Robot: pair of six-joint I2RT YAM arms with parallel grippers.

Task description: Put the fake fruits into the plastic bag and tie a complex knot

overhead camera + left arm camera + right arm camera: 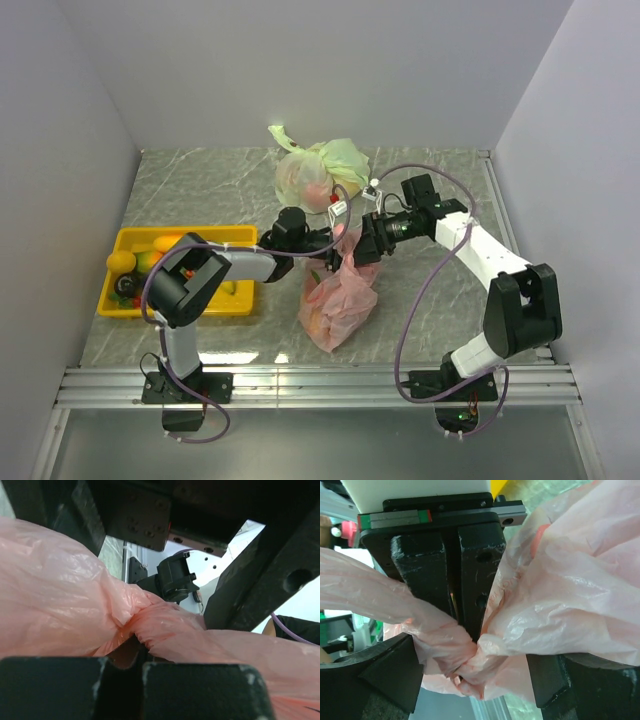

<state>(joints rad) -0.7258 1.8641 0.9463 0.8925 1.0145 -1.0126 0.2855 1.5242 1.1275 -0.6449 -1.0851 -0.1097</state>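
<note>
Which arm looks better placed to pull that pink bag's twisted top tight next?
Probably left. The left pincer is shut on the plastic bag at its twisted neck; the right pincer stands open around it, gripping nothing.

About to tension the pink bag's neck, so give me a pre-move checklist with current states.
1. Left gripper clamped on the neck of the translucent pink plastic bag: ok, shut on it.
2. Right gripper hold: cannot tell; fingers stand apart around twisted plastic.
3. Small glossy fake fruits all bagged: not ok; several lie in the yellow plastic tray.
4. Knot complete: cannot tell; only a twisted bunch shows.
</note>
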